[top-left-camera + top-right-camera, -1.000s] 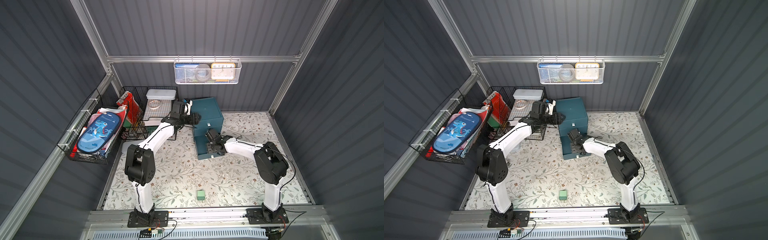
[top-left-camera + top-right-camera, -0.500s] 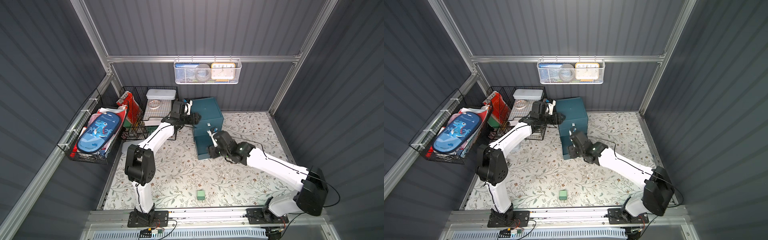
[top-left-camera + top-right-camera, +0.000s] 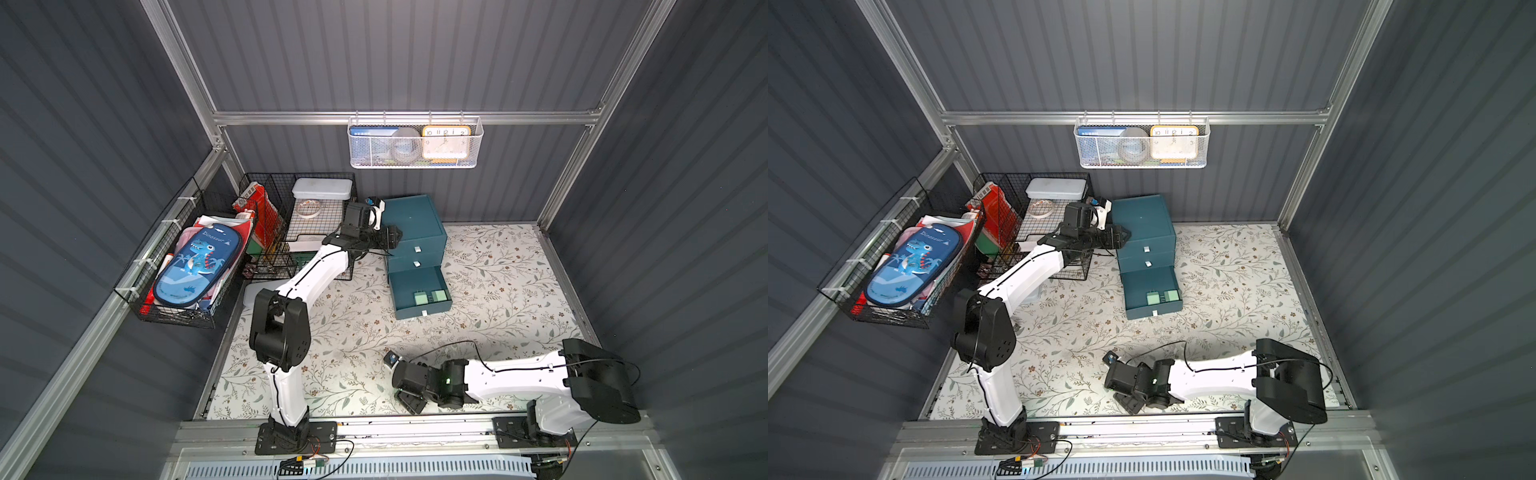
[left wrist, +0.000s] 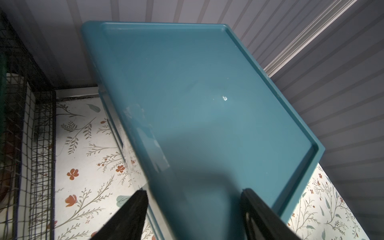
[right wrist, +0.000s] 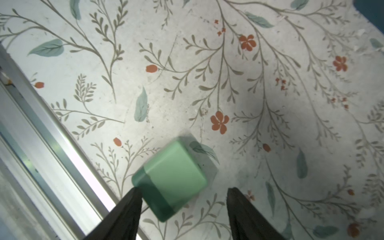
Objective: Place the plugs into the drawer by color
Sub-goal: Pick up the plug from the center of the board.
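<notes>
Green plug before spread right gripper, rail beside; left gripper spread over drawer.

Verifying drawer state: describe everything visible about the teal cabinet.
The cabinet is a dark teal plastic box, upright at the back of the floral mat. It has three stacked drawers, each with a white tab. The upper two are shut. The bottom drawer is pulled out and holds two green plugs side by side. The left end effector sits at its top edge, jaws apart.

Plug smooth plastic, slight sheen; drawer glossy plastic, scuffed; basket black wire.
</notes>
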